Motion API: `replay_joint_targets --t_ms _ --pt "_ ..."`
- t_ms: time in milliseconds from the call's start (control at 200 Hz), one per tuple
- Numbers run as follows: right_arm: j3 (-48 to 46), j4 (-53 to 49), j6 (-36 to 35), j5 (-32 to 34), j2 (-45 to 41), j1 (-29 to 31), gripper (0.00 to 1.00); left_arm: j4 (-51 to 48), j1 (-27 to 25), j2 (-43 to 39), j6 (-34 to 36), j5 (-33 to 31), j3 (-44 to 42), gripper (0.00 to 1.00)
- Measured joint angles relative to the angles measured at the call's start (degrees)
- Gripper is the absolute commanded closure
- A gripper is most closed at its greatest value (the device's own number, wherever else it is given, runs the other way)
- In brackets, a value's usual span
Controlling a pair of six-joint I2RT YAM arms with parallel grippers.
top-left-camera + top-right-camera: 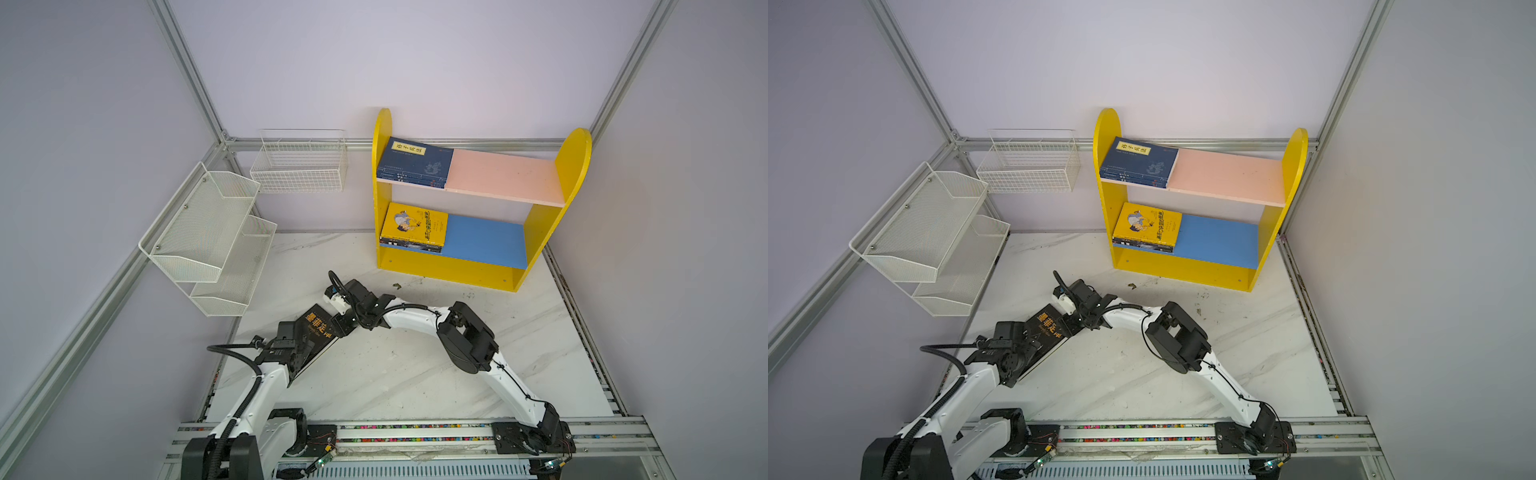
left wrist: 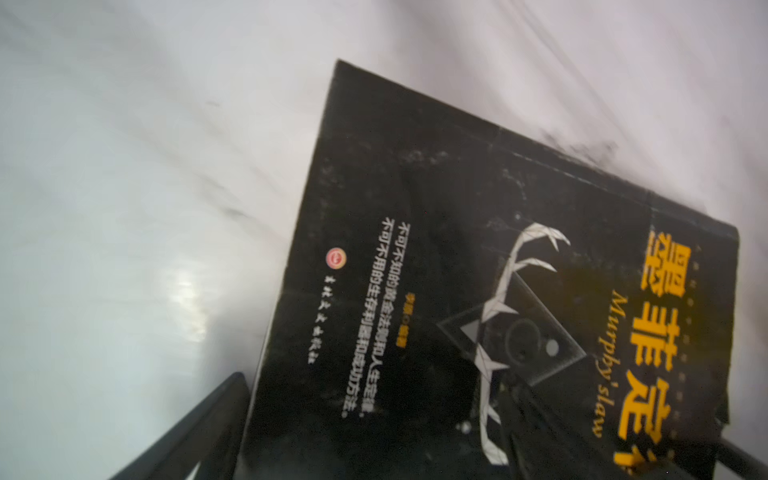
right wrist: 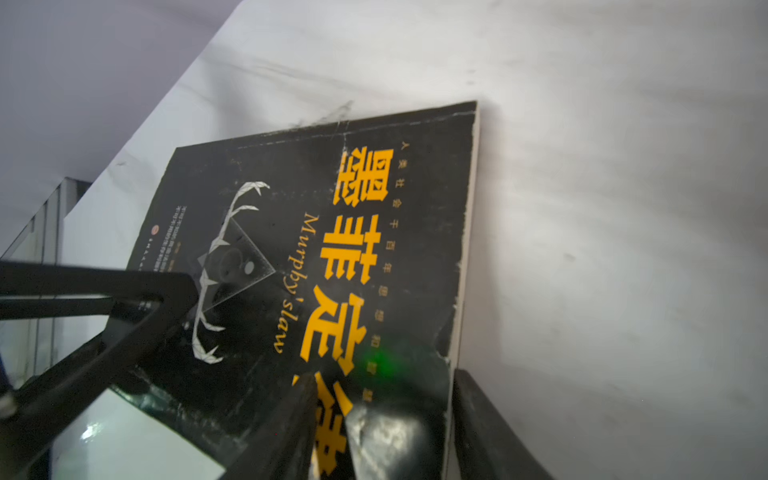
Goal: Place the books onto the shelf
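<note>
**Two arms, one book.** A black paperback titled "Murphy's law" (image 1: 319, 323) lies near the left edge of the marble tabletop (image 1: 415, 374). It is the only book seen off the shelf (image 1: 575, 166), which stands well apart at the back.

The left gripper (image 1: 302, 337) covers the book's near end. Its jaws are spread and grasp nothing that shows. In the right wrist view one of its fingers (image 3: 158, 291) lies across the cover.

The right gripper (image 1: 338, 326) reaches across the middle to the book's far right corner. Its fingers (image 3: 291, 419) straddle the page edge, one over the cover and one outside it, neither wide nor closed. Whether they already pinch the book cannot be told.

On the shelf, navy books (image 1: 415, 164) lie stacked at the left end of the pink upper board (image 1: 503, 176). A yellow-covered book (image 1: 415, 224) tops a stack at the left end of the blue lower board (image 1: 484, 243). The right half of each board is bare.

The step in hand looks like taking hold of the black book. It would go best if the right jaws get a deep bite past the worn, torn corner before any lift, since a thin paperback will sag from a shallow pinch. The left finger should steady the cover until that grip is sure, then clear away. The bare half of either board offers the easiest landing.
</note>
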Motion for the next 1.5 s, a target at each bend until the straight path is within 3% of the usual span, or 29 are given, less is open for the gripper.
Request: replay_joint_targets --t_ms 80,210,280,455,705,960,1250,1500 --pt "-6.7 -0.2 0.2 2.0 -4.8 -3.2 0.46 1.9 -6.1 7.5 1.3 3.8 5.1 0.07" --pt "-17.9 -1.7 0.5 6.3 -13.1 -9.7 0.45 3.4 -11.7 21.9 5.0 13.2 17.5 0.07" --pt "-22.4 -3.0 1.3 8.9 -17.0 -13.2 0.38 3.8 -14.4 28.4 7.3 18.6 24.0 0.06" --pt "-28.4 -5.1 4.1 12.9 -24.5 -18.7 0.29 -1.2 -18.9 32.2 12.1 23.7 32.9 0.00" --pt "-32.0 -6.0 13.0 14.8 -33.3 -18.3 0.23 -6.4 -14.4 30.4 21.6 19.1 41.3 0.00" --pt "-35.6 -5.1 27.5 14.8 -35.1 -18.3 0.23 2.4 -7.7 42.4 28.5 21.2 50.5 0.02" --pt "-44.5 2.2 41.1 11.7 -35.0 -18.8 0.23 8.9 -7.5 51.8 29.3 28.0 52.1 0.03" --pt "-43.1 6.3 44.0 11.1 -32.2 -18.8 0.22 11.1 -9.4 51.9 28.9 31.2 51.9 0.03"
